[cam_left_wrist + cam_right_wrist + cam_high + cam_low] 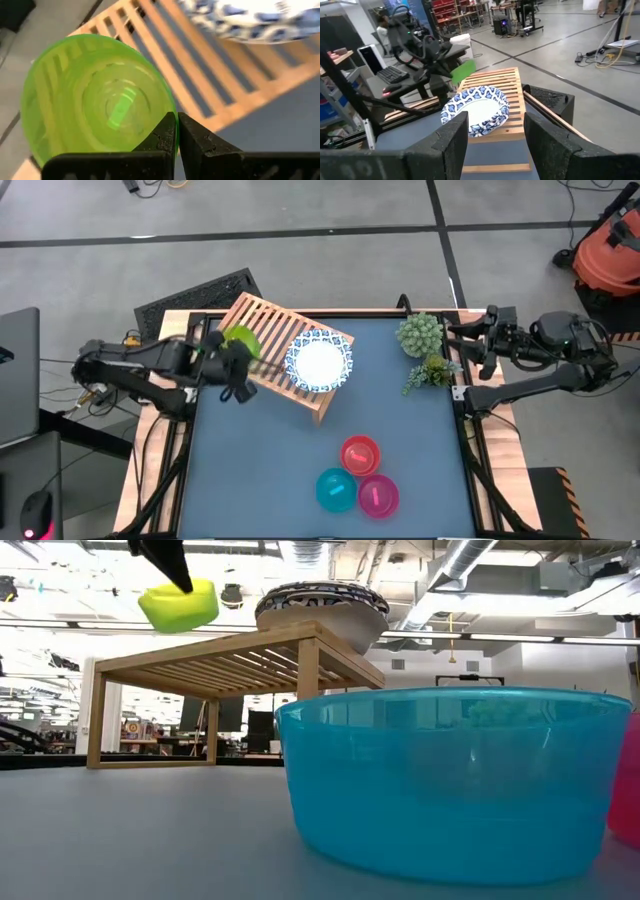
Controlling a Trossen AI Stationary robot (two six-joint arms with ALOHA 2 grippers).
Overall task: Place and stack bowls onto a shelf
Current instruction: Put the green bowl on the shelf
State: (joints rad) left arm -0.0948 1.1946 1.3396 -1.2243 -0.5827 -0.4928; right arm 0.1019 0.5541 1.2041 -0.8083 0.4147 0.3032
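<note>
The left gripper (240, 352) hangs over the shelf (272, 330) near the desk's far left corner, its jaws clenched on the rim of the green bowl (240, 340). In the low view the green bowl (178, 605) is held up in the air above the slatted top of the shelf (215, 665), clear of the wood, and tilted. The left wrist view shows the two dark fingers (167, 137) pressed together over the edge of the green bowl (95, 102), with the slats of the shelf (200, 85) beneath.

A white bowl with a blue patterned rim (319, 361) sits on the end of the shelf nearer the desk's middle; from the low view the same bowl (322, 608) rests on the top near the shelf's corner.

Three small bowls stand close together on the blue desk (260, 470) toward the near edge: the red bowl (360, 453), the teal bowl (336, 489) and the magenta bowl (378, 495).

The right gripper (472, 345) waits at the desk's far right corner beside a green bushy plant (420, 335), jaws released and holding nothing; its wrist view looks between its spread fingers (452, 137) toward the patterned bowl (476, 110) on the shelf (507, 107)
</note>
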